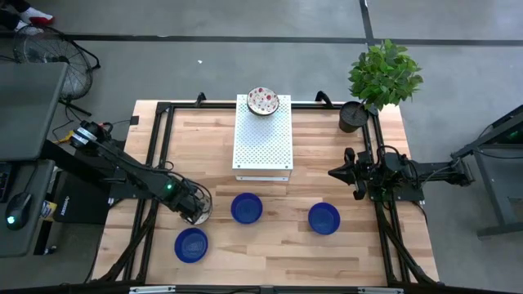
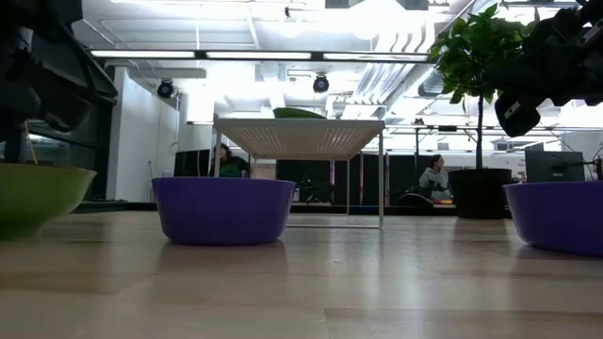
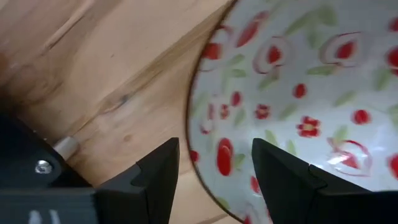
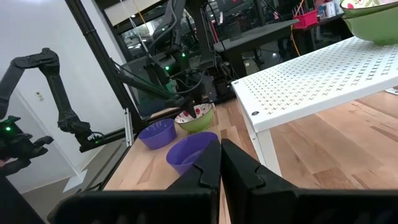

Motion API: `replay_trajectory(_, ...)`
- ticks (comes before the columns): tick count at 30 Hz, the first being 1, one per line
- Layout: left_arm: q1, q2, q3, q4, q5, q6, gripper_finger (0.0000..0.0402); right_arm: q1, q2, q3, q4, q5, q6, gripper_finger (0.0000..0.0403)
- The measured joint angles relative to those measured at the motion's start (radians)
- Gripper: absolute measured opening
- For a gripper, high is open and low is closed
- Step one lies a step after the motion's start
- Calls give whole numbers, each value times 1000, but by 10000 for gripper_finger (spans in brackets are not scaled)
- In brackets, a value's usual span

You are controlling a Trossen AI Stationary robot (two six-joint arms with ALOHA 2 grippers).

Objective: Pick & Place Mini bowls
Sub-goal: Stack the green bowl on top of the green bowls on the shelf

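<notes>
Left end effector lining up on a floral bowl's rim.
Left end effector [image 3: 214,171] is hanging spread, fingers straddling the rim of the floral bowl [image 3: 298,106] on the tabletop [image 1: 270,253]; next it likely needs lowering and pinching. Right end effector [image 4: 219,165] is waiting, pressed together.

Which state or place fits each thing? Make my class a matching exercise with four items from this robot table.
Things:
1. left gripper
2. right gripper
3. plant
4. white rack

States or places:
A. shut, holding nothing
B. table's far right corner
C. open, astride a flowered bowl's rim
D. middle of the far side

Pairs: 1-C, 2-A, 3-B, 4-D
</notes>
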Motion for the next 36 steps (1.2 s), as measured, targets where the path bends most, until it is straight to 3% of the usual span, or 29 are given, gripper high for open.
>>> replay_trajectory(6, 0, 0, -3, -4, 11, 0, 195, 0, 0, 0, 0, 0, 0, 0)
replay_trajectory(9, 0, 0, -3, -1, 13, 3, 175, 0, 0, 0, 0, 0, 0, 0)
replay_trajectory(21, 1, -6, 4, 8, 2, 39, 12, 0, 0, 0, 0, 0, 0, 0)
replay_trajectory(36, 36, -69, 35, -68, -79, 40, 4, 0, 0, 0, 0, 0, 0, 0)
